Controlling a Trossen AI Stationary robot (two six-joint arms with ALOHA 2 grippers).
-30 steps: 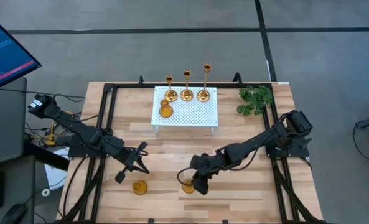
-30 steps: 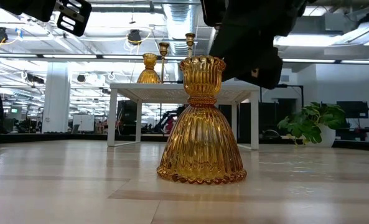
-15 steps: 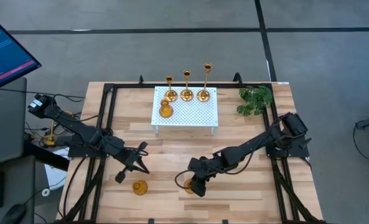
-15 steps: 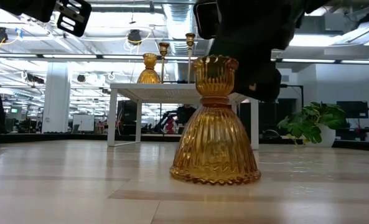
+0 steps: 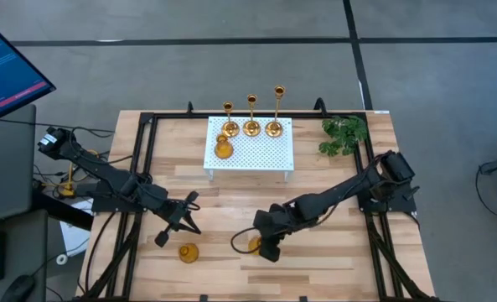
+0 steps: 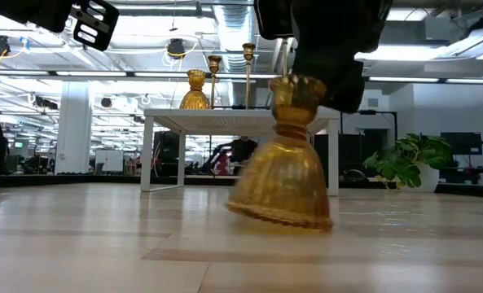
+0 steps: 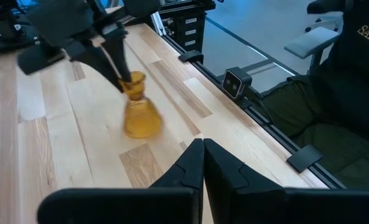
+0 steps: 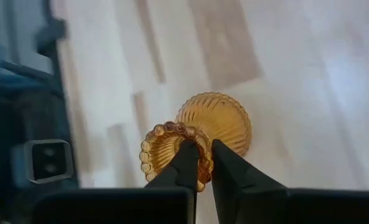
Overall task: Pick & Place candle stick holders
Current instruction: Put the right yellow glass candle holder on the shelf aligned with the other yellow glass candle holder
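A short amber candle stick holder (image 6: 282, 175) stands tilted near the table's front middle, with my right gripper (image 8: 203, 149) shut on its top. A second short holder (image 5: 188, 252) rests on its base at the front left, a little in front of my left gripper (image 5: 163, 237), which is shut and holds nothing. On the white perforated stand (image 5: 265, 155) at the back stand three tall thin holders (image 5: 251, 124) in a row and one more short holder (image 5: 223, 148). My right gripper pinches the beaded rim (image 8: 203, 163) of the holder's top cup, one finger inside the cup and the other outside. The fingers come from above, slanting in from the table's right. The holder leans, the left side of its base (image 6: 245, 207) raised above the right side.
A green plant in a white pot stands at the back right corner. Black frame rails (image 5: 139, 168) run along the table's left and right sides. Bare wood lies between the stand and both grippers.
My right gripper has come down a little toward the table's left and shut on the holder's rim. The holder, upright before, has shifted slightly to the right and tipped, with the left side of its base coming up.
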